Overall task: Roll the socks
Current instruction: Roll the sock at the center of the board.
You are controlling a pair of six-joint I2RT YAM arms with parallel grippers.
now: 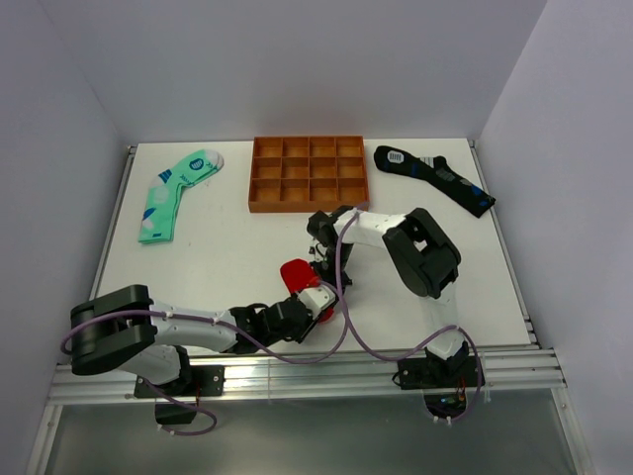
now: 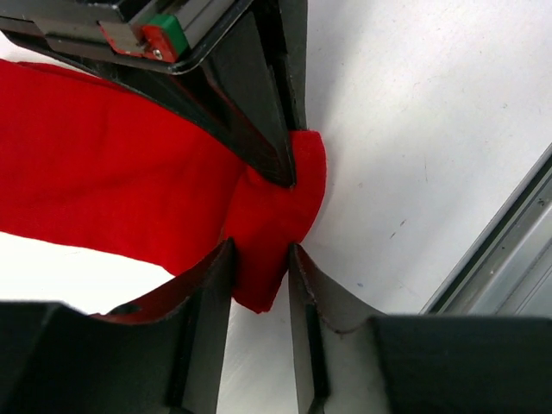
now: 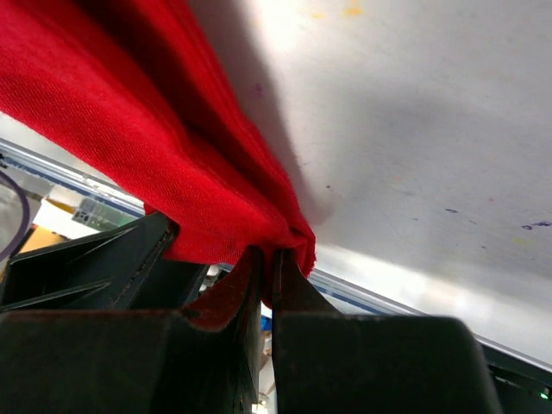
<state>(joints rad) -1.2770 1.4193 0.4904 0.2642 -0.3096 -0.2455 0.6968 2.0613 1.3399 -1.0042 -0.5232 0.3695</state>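
At upper left of the overhead view we find the mint-green sock [image 1: 170, 198] lying flat on the bench [image 1: 227, 257]. At centre, the left hand [image 2: 260, 254] grasps a fold of the red sock [image 2: 112, 172], and the right hand [image 3: 267, 259] is clenched on its edge. Beyond the tray [image 1: 308, 174], the black sock [image 1: 435, 178] lies at upper right.

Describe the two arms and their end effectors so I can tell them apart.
They look alike. The left arm and right arm each have white links between bulky black joint housings, with a purple cable looping alongside. The left end effector and right end effector both have black, tapering fingers; the right one's body shows a small green and red part.
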